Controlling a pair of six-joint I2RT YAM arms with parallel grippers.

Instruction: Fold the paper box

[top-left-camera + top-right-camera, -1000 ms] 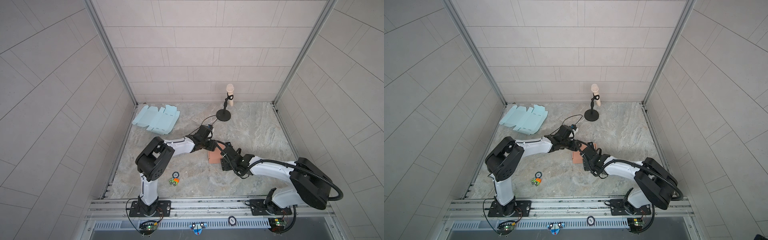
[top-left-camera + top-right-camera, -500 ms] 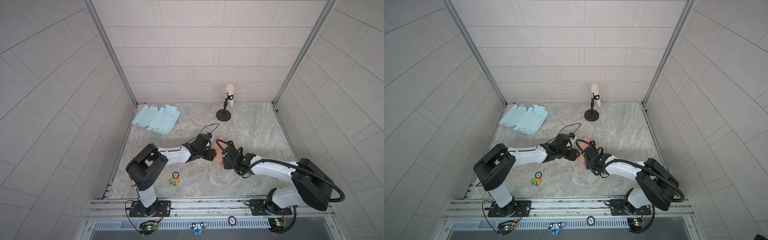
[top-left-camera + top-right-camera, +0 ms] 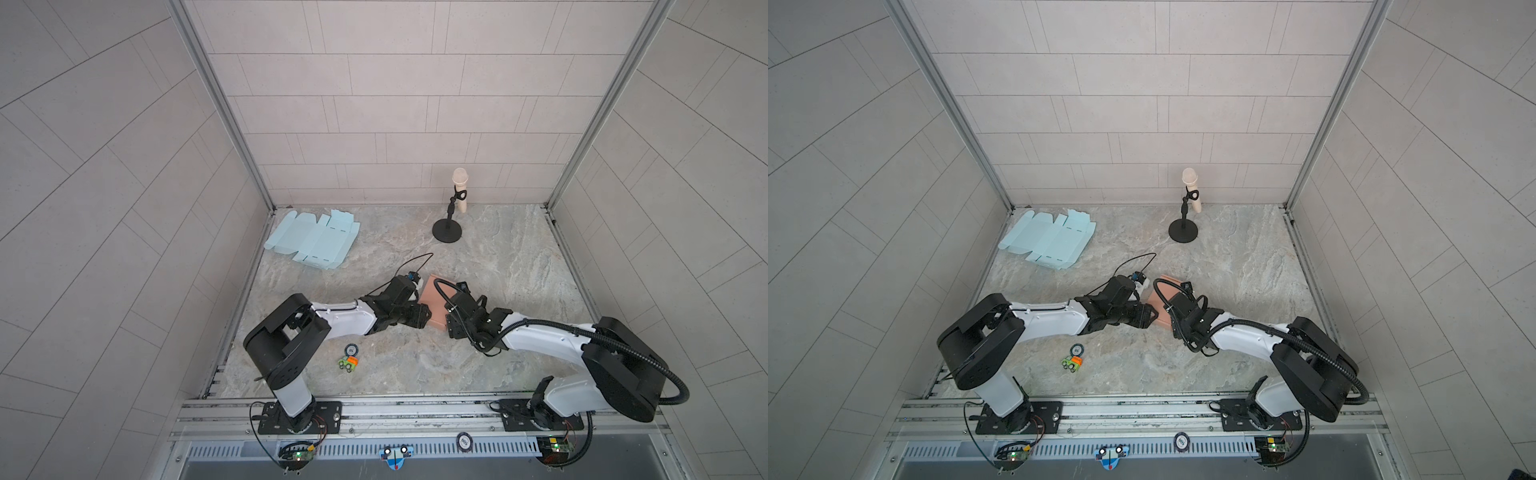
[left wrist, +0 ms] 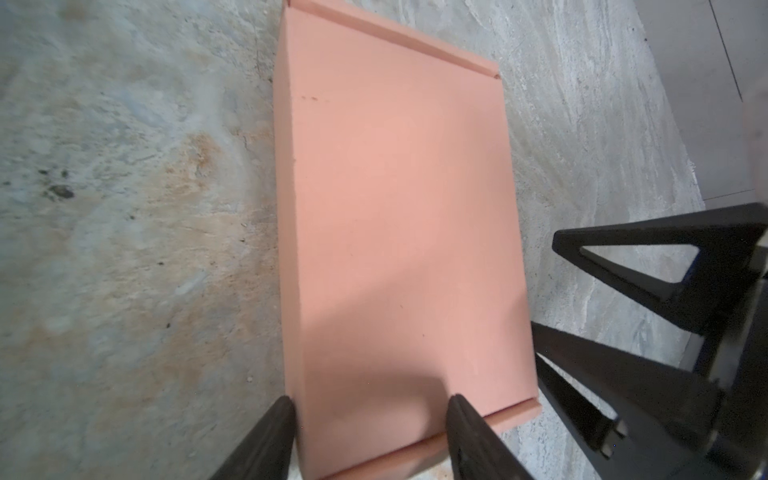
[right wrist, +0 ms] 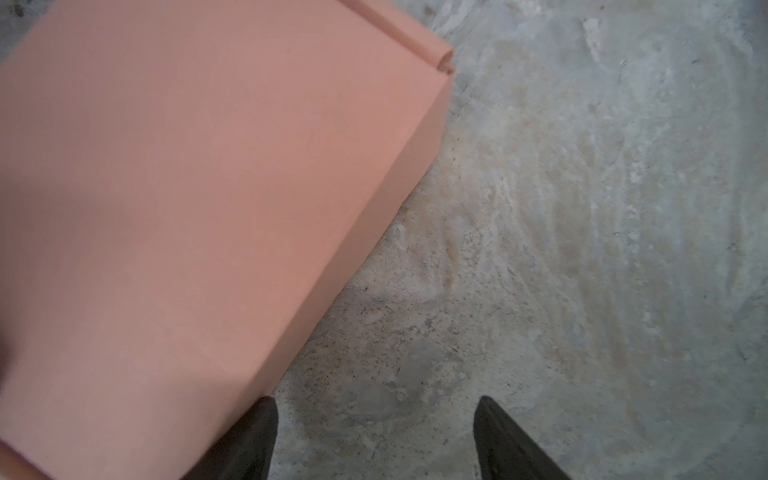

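Pink paper box (image 4: 399,208) lay flat on the counter (image 3: 498,270), mid-workspace, squarely between my two arms. Lid looked down, with a tucked strip along each short end. I judged the fold nearly finished, with only a final press or seat of the lid left.

Left tool (image 4: 370,415) stood half wide and held nothing. One fingertip was just beside the box's side wall and the other was over the lid near the same corner. Right tool (image 5: 374,415) was wide and empty. It hung over bare counter, with one fingertip just beside the box's corner.

To do this step well, I would have kept the left tool low as a stop against that wall. I would have brought the right tool over the lid edge, not the counter. Then press flat and light along the seam, since thin card could dent or skid.

Counts:
- One pink box.
- Two tools.
- One microphone (image 3: 459,187) on one stand.
- One toy car (image 3: 348,364).
- One round token (image 3: 351,349).
- One pile of blue flat blanks (image 3: 311,241) in the far corner, sheet count not readable.
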